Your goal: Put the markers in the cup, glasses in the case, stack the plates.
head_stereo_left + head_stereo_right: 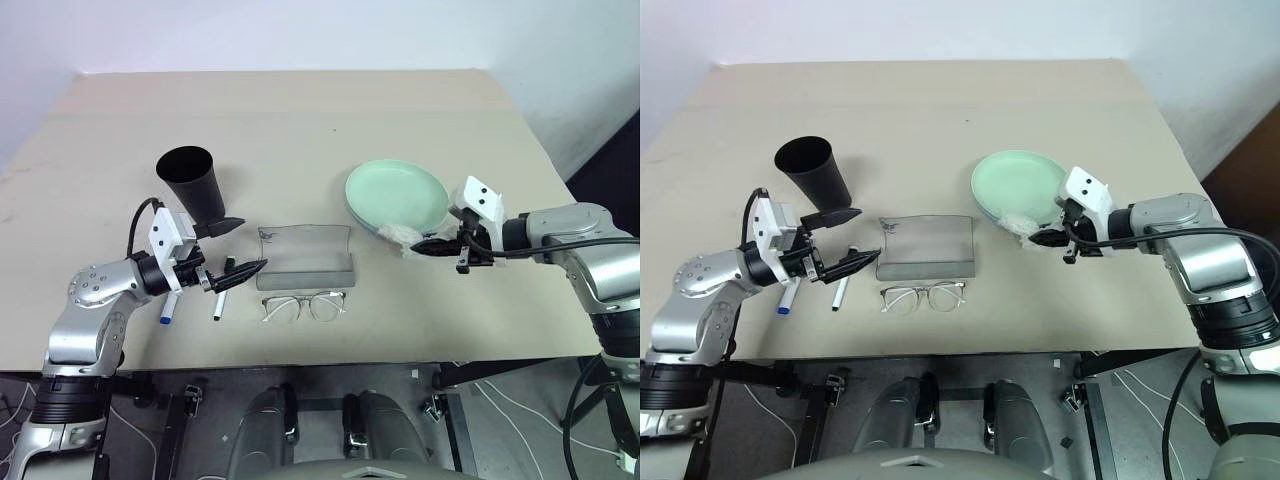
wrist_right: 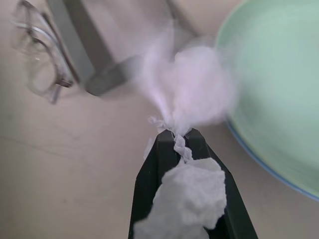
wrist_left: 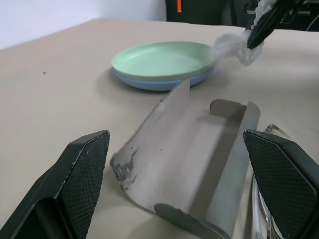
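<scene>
The black cup (image 1: 190, 180) stands upright at the left. My left gripper (image 1: 238, 247) hovers open just in front of it, pointing toward the grey case (image 1: 305, 258), which lies open in the middle. Two markers rest under that hand: the blue-capped one (image 1: 168, 308) and the black-capped one (image 1: 220, 300). The glasses (image 1: 303, 306) lie in front of the case. The mint green plate (image 1: 397, 193) sits on the light blue plate (image 3: 149, 83). My right gripper (image 1: 422, 248) is shut on a crumpled white tissue (image 2: 194, 89), held at the plates' near edge.
The beige table (image 1: 300, 110) has wide bare space behind the cup and plates. Its front edge runs just below the glasses and markers. A white wall stands beyond the far edge.
</scene>
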Motion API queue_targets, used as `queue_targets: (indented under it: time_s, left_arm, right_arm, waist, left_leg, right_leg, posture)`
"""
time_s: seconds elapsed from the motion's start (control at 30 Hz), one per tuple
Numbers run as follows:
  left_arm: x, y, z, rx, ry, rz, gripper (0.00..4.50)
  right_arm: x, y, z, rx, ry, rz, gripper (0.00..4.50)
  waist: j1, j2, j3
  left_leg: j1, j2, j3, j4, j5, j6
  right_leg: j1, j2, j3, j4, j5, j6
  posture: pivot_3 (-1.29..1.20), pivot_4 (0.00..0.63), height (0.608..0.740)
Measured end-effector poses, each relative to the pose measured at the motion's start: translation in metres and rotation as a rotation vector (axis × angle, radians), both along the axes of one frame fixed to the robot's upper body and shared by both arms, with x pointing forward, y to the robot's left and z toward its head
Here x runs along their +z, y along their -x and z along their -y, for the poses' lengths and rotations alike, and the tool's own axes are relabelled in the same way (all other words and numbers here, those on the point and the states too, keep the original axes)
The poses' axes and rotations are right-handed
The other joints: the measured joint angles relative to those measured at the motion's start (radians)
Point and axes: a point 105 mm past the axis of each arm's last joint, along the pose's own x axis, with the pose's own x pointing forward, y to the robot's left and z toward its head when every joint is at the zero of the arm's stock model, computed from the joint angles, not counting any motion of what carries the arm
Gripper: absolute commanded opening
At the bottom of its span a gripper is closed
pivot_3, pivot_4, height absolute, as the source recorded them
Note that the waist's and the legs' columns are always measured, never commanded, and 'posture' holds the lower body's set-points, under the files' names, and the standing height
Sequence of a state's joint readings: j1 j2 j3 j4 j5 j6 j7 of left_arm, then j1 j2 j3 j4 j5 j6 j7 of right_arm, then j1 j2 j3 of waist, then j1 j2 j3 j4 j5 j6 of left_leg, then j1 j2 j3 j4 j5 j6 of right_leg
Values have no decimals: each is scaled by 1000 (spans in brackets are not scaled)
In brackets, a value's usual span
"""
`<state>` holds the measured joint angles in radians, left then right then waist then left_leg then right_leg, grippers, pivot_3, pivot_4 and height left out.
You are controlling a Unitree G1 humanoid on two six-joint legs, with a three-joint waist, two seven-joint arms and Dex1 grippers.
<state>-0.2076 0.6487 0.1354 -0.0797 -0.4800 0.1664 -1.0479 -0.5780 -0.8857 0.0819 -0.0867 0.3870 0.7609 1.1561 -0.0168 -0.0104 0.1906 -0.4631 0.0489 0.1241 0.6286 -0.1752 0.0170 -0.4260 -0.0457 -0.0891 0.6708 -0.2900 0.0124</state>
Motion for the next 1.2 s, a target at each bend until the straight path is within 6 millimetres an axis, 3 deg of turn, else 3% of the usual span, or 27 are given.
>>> queue_targets:
  time_s: [0.17,0.27,0.37,0.57,0.7,0.83,1.2]
  left_arm:
    - [1,0,-2,9,-3,5,4500]
    - [2,0,-4,16,-6,9,4500]
    - [2,0,-7,27,-9,8,4500]
    - [10,2,-9,44,-8,38,4500]
    - [7,6,-10,49,-10,28,4500]
    - [7,7,-9,54,-11,23,4500]
    - [7,8,-8,55,-13,26,4500]
  right_arm:
    - [48,-9,-8,3,-112,121,24]
    - [58,-28,-9,-64,-155,175,24]
    - [52,-49,-2,-146,-137,209,24]
    - [21,-82,-8,-211,-118,197,24]
    - [2,-94,-6,-252,-80,156,24]
    - [-5,-97,-4,-253,-32,138,24]
    - [0,-101,-5,-247,-31,141,3715]
  waist:
    - [-3,0,0]
    - [-4,0,0]
    - [-2,0,0]
    - [-4,0,0]
    - [-3,0,0]
    - [-1,0,0]
    - [-3,0,0]
  left_leg:
    - [0,0,0,0,0,0]
    - [0,0,0,-1,0,0]
    - [0,0,1,-1,0,0]
    - [0,0,4,-2,1,2]
    - [0,0,4,-1,1,2]
    - [0,0,4,-1,1,2]
    - [0,0,5,-1,0,0]
  right_leg:
    - [-1,0,0,0,0,0]
    - [-1,-1,0,-1,0,0]
    - [-1,-1,0,-1,0,0]
    - [-1,-1,1,-1,1,0]
    - [-1,-1,1,0,2,3]
    - [-1,-1,1,0,2,3]
    - [-1,-1,1,1,2,3]
  posture:
    - [0,150,715]
    - [0,150,715]
    - [0,150,715]
    - [0,150,715]
    - [0,150,715]
    - [0,150,715]
    - [0,150,715]
